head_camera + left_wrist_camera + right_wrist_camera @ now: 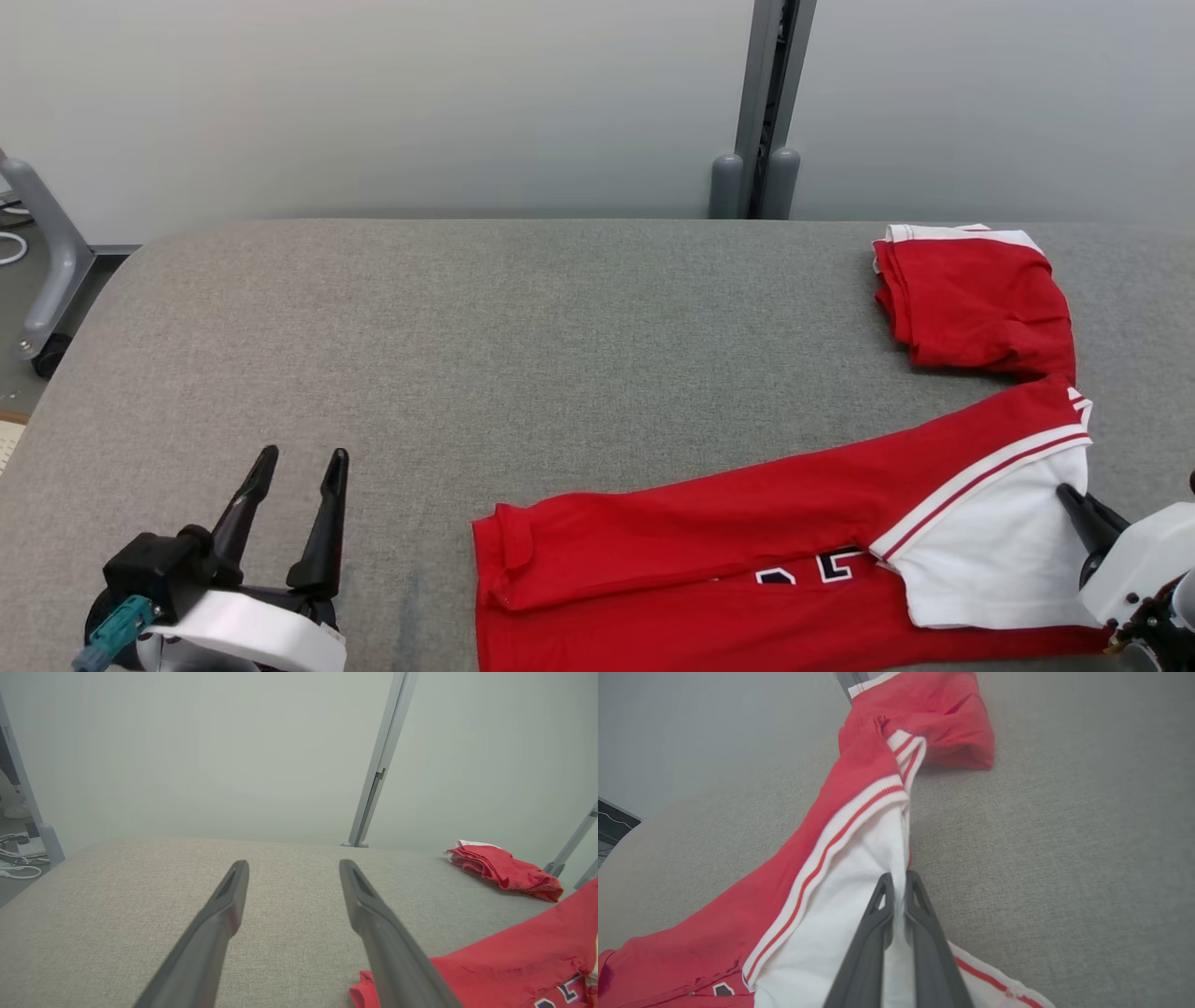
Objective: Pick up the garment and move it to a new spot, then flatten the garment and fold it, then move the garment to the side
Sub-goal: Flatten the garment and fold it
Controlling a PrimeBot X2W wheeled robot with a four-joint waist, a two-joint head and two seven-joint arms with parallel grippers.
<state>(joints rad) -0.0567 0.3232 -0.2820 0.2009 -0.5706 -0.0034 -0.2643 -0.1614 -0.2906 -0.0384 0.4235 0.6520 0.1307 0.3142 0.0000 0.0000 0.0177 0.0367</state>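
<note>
The garment is a red shirt with white striped trim, lying partly folded along the table's near right side, with a separate folded red garment at the far right. In the right wrist view the garment runs up the frame and my right gripper is shut on its white edge, cloth pinched between the two fingers. From the head, the right gripper sits at the white panel's right edge. My left gripper stands open over bare table at the near left, apart from the shirt. Its wrist view shows the left gripper with fingers spread wide and the garment at lower right.
The grey fabric-covered table stretches bare across the left and middle. A grey post stands behind the far edge against a pale wall. A grey frame leg and cables are off the table's left side.
</note>
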